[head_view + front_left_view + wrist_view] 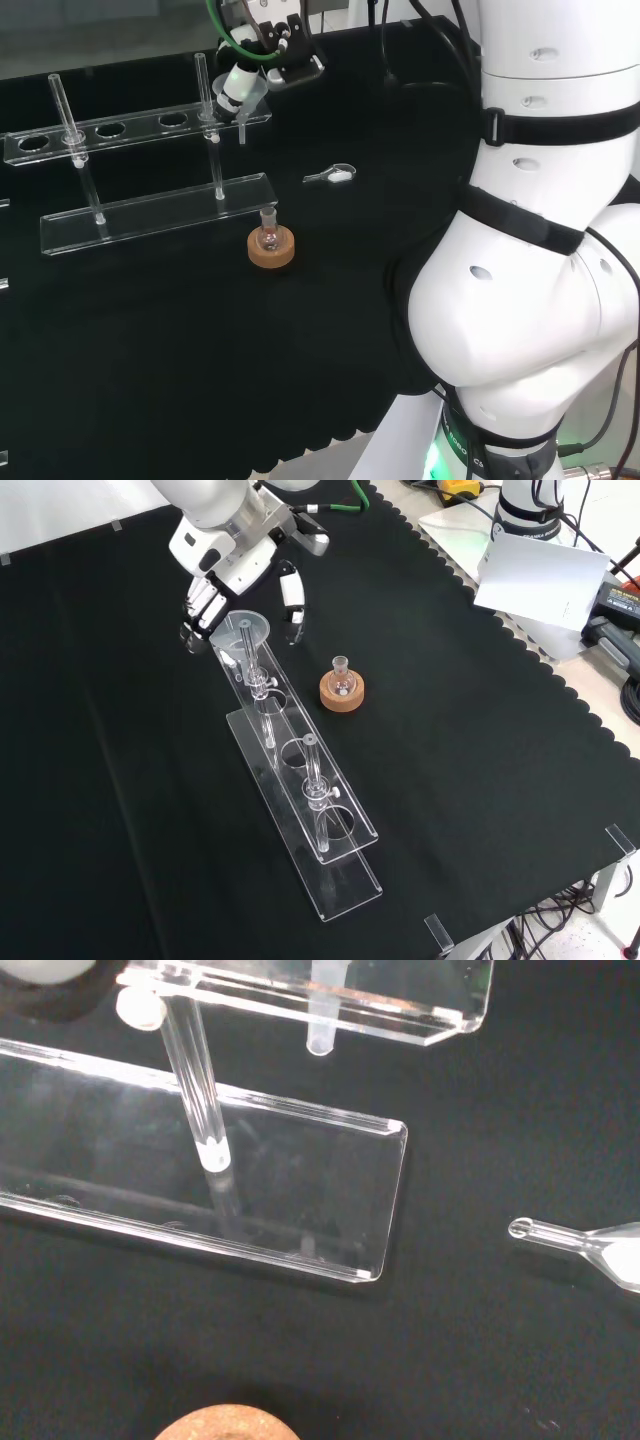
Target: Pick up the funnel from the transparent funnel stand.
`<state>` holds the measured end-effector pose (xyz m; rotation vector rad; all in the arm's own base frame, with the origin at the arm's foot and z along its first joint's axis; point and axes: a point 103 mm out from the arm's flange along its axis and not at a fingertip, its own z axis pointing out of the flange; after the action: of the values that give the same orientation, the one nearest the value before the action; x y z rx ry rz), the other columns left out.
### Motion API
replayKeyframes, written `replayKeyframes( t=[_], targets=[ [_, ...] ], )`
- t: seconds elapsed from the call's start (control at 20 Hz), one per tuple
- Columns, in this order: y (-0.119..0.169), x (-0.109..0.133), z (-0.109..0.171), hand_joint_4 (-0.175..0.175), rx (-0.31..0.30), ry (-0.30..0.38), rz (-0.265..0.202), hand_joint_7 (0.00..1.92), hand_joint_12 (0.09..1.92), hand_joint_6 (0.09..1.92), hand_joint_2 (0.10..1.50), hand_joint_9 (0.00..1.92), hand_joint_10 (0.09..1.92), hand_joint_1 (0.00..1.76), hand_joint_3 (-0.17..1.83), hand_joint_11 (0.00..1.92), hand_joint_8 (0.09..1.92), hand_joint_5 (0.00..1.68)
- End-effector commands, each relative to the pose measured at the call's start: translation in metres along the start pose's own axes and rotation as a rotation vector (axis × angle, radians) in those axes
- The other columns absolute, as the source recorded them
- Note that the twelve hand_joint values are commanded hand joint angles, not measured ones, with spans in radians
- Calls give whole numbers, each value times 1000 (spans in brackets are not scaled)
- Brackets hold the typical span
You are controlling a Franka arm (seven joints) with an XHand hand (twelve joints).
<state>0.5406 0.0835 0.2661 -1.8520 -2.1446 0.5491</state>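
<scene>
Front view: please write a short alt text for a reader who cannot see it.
The hand reaches a clear funnel sitting in the far end of a transparent stand on black cloth. To the right, a small flask rests on a cork ring.

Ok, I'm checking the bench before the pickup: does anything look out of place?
One thing: a small clear funnel-like piece lies on its side on the cloth, apart from the stand. The funnel sits upright in the stand's end hole, and the flask stands upright on its cork ring.
</scene>
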Motion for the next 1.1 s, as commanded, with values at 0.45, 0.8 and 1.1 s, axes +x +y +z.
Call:
replayKeyframes(
  t=[0.45,0.8,1.1],
  targets=[
    [-3,-24,2,26,-1,-2,-3,0,1446,87,598,299,821,684,418,425,586,121],
    [7,-1,2,24,-2,-12,1,0,1443,87,596,324,795,682,431,425,603,130],
    [8,9,2,23,-6,-19,-5,0,1441,87,593,340,774,683,440,419,606,132]
  ],
)
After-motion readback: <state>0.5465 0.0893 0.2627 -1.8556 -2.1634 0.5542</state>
